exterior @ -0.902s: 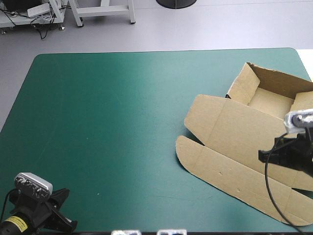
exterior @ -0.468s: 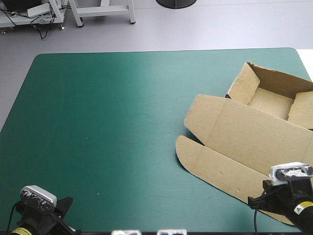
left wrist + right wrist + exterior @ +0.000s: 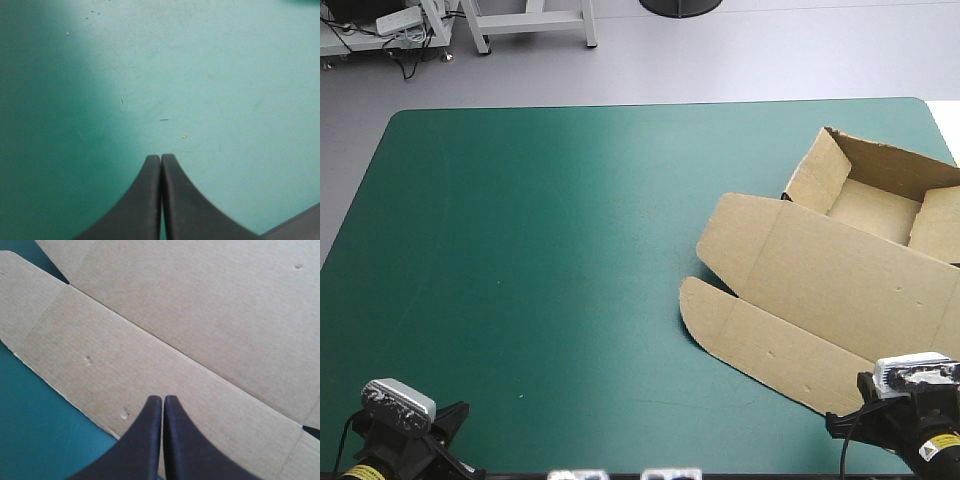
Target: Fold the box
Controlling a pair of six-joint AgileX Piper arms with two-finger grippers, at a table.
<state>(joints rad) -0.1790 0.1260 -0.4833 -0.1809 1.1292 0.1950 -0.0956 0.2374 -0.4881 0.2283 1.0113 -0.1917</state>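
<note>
Box [image 3: 830,290] on table's [image 3: 540,260] right half, tray part toward far-right corner.

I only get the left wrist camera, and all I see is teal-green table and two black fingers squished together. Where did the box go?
Observer: The box lies on the right half of the table, far from your left gripper.
Operator: Is it folded up?
Observer: Partly. Walls stand at its far end, and the lid lies flat toward the near edge.
Operator: What's the other arm doing?
Observer: The right gripper is shut and empty, over the lid's near flap.
</note>
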